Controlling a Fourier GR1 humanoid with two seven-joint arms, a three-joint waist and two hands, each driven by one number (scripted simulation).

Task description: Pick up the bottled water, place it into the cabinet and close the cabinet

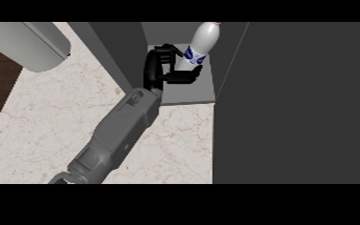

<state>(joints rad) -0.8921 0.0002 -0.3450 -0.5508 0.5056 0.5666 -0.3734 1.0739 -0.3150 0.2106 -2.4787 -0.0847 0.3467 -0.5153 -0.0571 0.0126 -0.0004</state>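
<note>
The left hand is inside the open cabinet, its fingers and thumb curled round the lower body of the bottled water, at and below the blue label. The bottle leans a little, cap toward the back of the cabinet, its base near the middle of the cabinet floor. I judge it a light to moderate load if filled: a smooth plastic wall, likely slippery and somewhat yielding under squeeze, not fragile. The straight section round the label looks the soundest place to hold; the tapering shoulder would let fingers slide. The dark cabinet door stands open at the right, over the marble tabletop. The right hand is not visible.
</note>
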